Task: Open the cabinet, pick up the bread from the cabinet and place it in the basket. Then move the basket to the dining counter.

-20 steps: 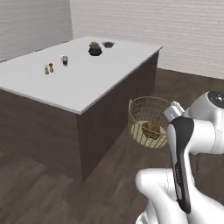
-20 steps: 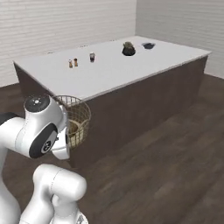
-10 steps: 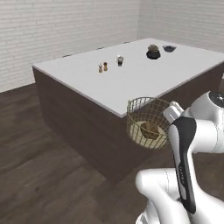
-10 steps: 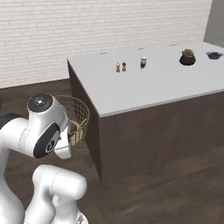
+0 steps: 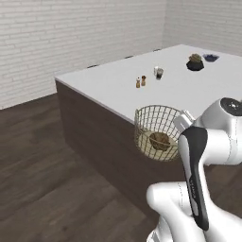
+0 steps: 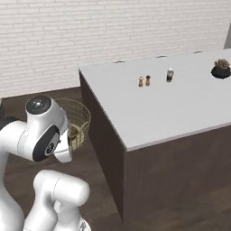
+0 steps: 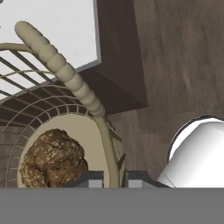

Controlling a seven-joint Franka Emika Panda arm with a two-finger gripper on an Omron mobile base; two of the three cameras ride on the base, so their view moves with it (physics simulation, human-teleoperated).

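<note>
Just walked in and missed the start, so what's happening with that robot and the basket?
The robot is carrying the basket, with its gripper shut on the basket's handle. The bread already lies on the basket's bottom. The basket hangs in the air beside the corner of the dining counter, not set on it yet. On the counter top stand two small shakers, a cup and a dark potted plant.

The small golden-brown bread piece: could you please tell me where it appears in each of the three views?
Left base view: the small golden-brown bread piece lies on the bottom of the round tan wire-mesh basket, right of centre.
Right base view: a brown bit shows through the basket's mesh, left of centre.
Hand view: lower left, inside the basket.
Shared landmark: the long white dining counter, beside the basket.
</note>
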